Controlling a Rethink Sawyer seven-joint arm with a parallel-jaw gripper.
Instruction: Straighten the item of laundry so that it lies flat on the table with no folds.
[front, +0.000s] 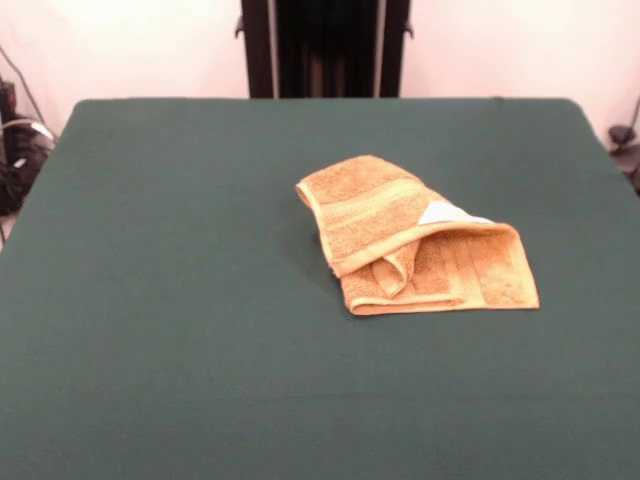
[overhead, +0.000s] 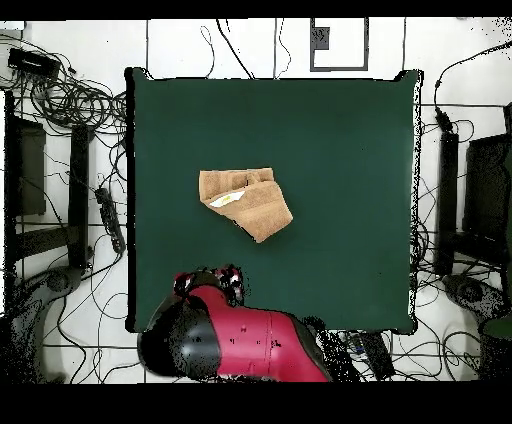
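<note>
The orange-tan towel (front: 415, 245) lies crumpled on the dark green table (front: 150, 260), a little right of centre. It is folded over itself in several layers, with pale band stripes showing and a small white tag (front: 441, 212) on top. In the overhead view the towel (overhead: 247, 203) sits left of the table's (overhead: 340, 150) middle, with the tag (overhead: 222, 200) at its left side. The red and black arm (overhead: 235, 340) is drawn back at the table's bottom edge. Its end (overhead: 210, 283) just overlaps the table, well apart from the towel. The gripper is open.
The robot's black pedestal (front: 325, 48) stands behind the table's far edge. Cables and dark equipment (overhead: 70, 150) lie on the floor around the table on both sides.
</note>
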